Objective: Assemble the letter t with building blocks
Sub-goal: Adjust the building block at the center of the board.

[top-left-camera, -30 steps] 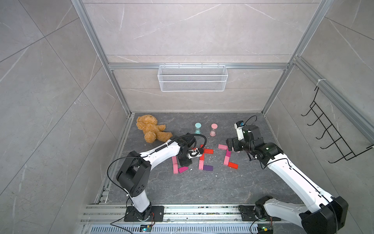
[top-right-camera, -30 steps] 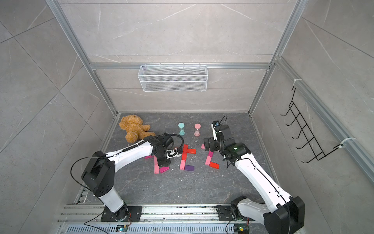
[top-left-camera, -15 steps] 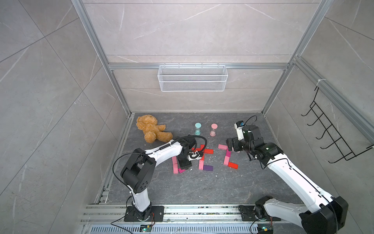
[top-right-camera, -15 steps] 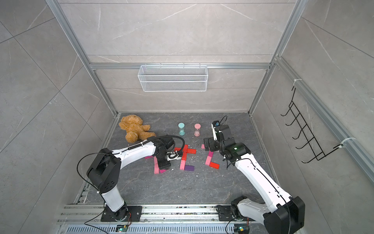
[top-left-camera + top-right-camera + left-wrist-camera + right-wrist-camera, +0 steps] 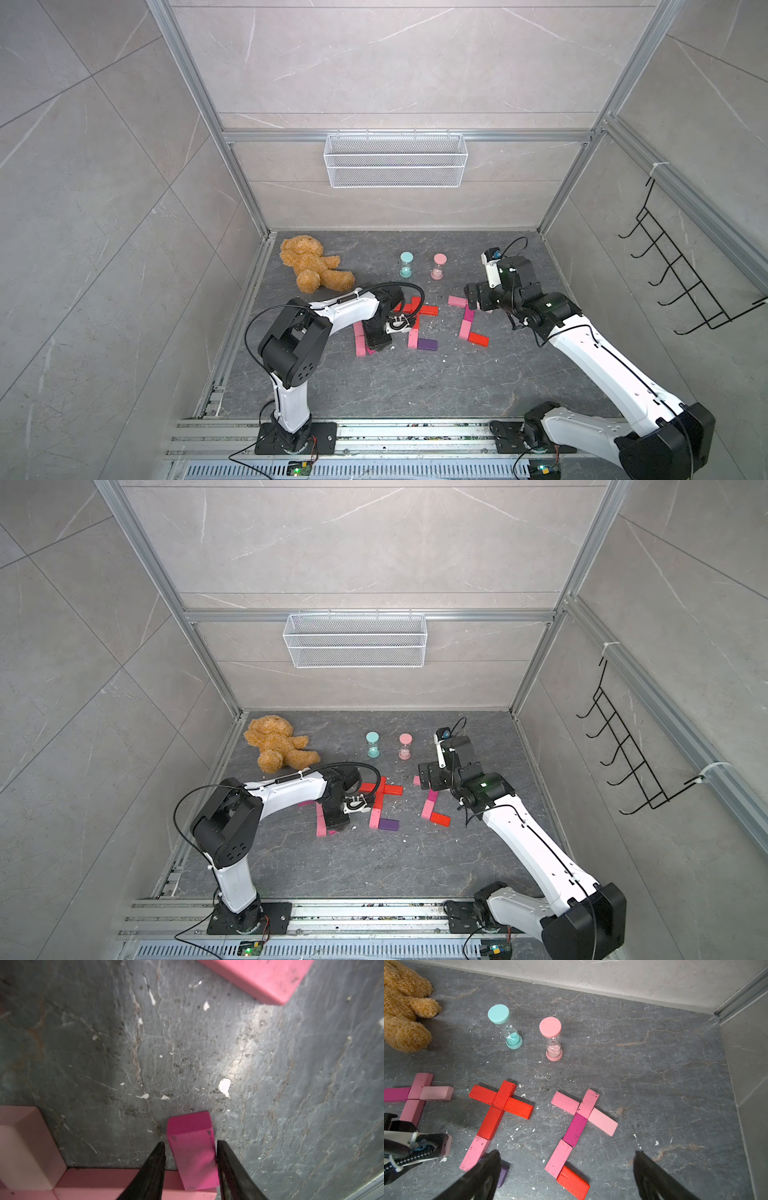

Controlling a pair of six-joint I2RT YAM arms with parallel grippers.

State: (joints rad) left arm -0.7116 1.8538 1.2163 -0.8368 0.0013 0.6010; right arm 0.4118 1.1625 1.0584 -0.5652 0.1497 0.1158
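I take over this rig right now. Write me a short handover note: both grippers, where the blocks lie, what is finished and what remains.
Left gripper: jaws low on both sides of the magenta block; firm grip not clear.
Right gripper: wide open, empty, beside the pink letter.
Blocks: three letters in a row.
Done: red letter with purple foot and the pink letter with red foot look complete.
Third letter, under the left gripper: crossbar and stem are laid; the magenta block lies beside the stem's lower end.
To do: probably settle that block as the foot, release, withdraw.
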